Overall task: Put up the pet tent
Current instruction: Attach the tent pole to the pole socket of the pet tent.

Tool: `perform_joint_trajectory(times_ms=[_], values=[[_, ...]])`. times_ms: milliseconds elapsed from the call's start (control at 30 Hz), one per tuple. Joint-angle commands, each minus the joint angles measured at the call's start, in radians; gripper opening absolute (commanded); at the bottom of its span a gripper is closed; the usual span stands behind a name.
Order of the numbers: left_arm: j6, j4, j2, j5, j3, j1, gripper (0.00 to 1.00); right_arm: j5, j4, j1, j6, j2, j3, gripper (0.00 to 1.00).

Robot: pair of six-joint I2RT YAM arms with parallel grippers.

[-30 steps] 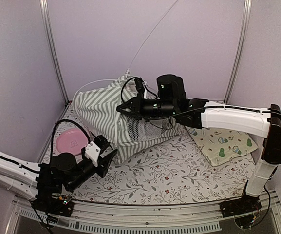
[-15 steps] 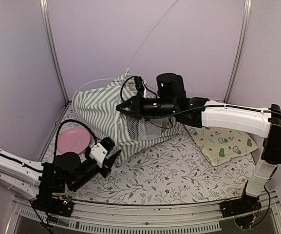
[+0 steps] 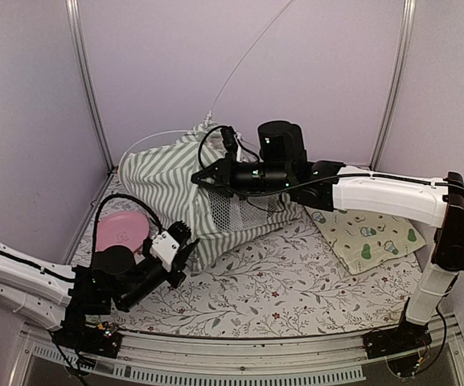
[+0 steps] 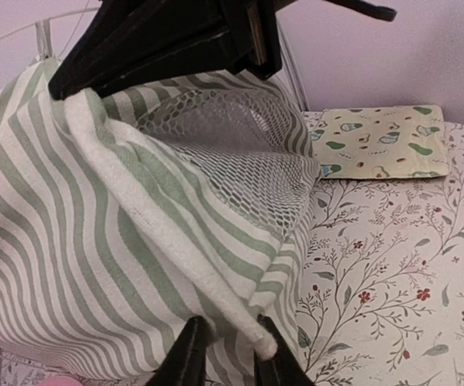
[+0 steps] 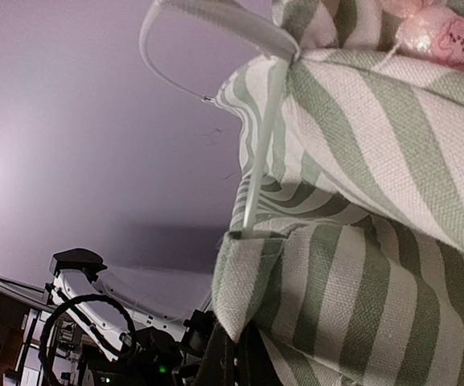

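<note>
The pet tent [image 3: 167, 181] lies slumped at the far left of the surface [image 3: 296, 281], which is covered with a floral-print cloth; its sage-green and white striped fabric sits in a rounded heap; its round mesh window [image 3: 236, 211] sags on the side facing near and right. A thin white pole [image 3: 248, 56] rises from the top of the heap and leans up to the right against the far wall; another white pole loops low round the heap's far left side.

The right arm [image 3: 384, 197] reaches in from the right; the right jaws are closed tight on a fold of striped fabric at the top of the tent, just above the mesh window; in the right wrist view the dark fingers [image 5: 233, 362] pinch that fold at the bottom edge.

The left arm [image 3: 22, 277] lies low along the near left; the left jaws sit at the tent's near lower edge, a little apart, one finger [image 4: 188, 358] on each side of a thick white-edged hem; whether they actually press the hem I cannot tell.

A pink dish [image 3: 119, 232] lies at the left, just beside the tent and behind the left arm; a pale yellow avocado-print mat [image 3: 372, 237] lies at the right, near the tent's right edge.
</note>
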Motion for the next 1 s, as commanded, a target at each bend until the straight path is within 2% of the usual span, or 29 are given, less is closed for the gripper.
perform_joint_trajectory(times_ms=[0,67,100,433,667,967], values=[[0.002,0.042,0.019,0.017,0.026,0.014,0.10,0.039,0.057,-0.004,-0.014,-0.018,0.037,0.00],[-0.003,0.038,0.017,0.014,0.026,0.014,0.01,0.043,0.056,-0.004,-0.016,-0.017,0.037,0.00],[-0.006,0.034,0.014,0.014,0.025,0.013,0.00,0.046,0.054,-0.005,-0.017,-0.016,0.037,0.00],[-0.082,-0.106,-0.092,0.098,0.036,-0.005,0.00,0.183,0.044,-0.007,-0.092,-0.002,0.059,0.00],[-0.132,-0.169,-0.167,0.154,0.039,0.006,0.00,0.201,0.095,0.004,-0.132,0.014,0.032,0.00],[-0.169,-0.207,-0.190,0.220,0.066,0.027,0.00,0.236,0.151,0.028,-0.133,0.032,-0.013,0.00]])
